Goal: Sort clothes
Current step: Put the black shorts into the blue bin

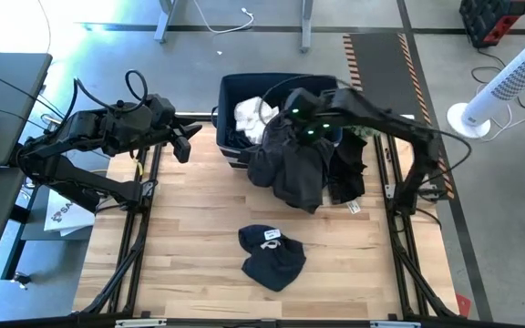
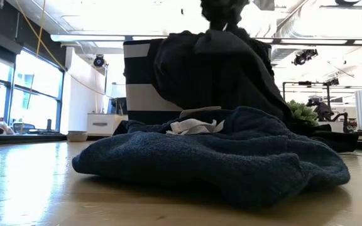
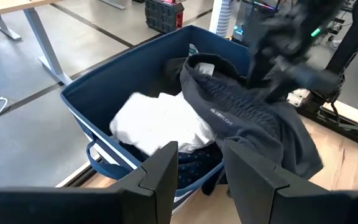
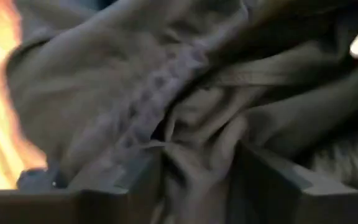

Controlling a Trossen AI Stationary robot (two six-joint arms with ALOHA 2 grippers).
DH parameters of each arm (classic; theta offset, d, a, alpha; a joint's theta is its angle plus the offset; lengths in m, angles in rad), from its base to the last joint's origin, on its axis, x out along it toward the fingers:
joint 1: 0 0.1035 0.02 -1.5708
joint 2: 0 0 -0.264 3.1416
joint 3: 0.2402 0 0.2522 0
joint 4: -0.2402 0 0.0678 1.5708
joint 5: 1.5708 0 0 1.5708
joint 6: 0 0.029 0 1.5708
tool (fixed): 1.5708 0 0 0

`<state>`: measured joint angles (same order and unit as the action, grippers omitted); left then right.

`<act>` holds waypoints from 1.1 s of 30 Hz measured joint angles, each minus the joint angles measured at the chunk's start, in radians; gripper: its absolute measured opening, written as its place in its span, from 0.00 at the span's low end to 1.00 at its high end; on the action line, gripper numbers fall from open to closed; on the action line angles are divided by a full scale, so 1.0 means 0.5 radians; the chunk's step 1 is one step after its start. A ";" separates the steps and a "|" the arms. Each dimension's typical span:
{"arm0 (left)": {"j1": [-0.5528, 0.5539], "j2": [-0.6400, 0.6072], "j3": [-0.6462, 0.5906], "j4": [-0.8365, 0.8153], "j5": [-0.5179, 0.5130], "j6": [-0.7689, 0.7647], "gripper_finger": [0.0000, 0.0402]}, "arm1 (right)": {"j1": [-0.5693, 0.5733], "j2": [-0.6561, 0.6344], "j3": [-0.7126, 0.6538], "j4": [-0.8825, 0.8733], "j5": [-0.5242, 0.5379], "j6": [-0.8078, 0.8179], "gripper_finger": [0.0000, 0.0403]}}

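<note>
black garment point(image 1: 292, 162) draped over bin rim point(image 1: 229, 146)

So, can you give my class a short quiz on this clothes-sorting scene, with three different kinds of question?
1. True or false: the white shirt lies inside the blue bin.
2. Fill in: the navy garment lies on the ___, apart from the bin.
3. Pick one: the right end effector is over A) the black garment, B) the navy garment, C) the white shirt.

Key: 1 true; 2 table; 3 A.
</note>
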<state>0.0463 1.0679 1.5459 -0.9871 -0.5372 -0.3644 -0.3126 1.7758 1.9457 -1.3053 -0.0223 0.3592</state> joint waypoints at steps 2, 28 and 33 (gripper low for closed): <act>0.000 0.000 0.000 0.000 0.000 0.001 0.31 | -0.020 0.078 -0.001 0.088 0.008 0.004 0.42; 0.000 -0.001 0.000 0.035 0.016 0.004 0.31 | 0.487 -0.861 0.398 1.886 -1.149 0.326 0.01; 0.000 -0.001 0.000 0.035 0.007 0.004 0.31 | 0.540 -0.837 0.391 1.746 -1.057 0.303 0.01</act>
<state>0.0462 1.0676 1.5459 -0.9695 -0.5335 -0.3626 -0.0426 1.3575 2.1410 -0.4322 -0.5510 0.5104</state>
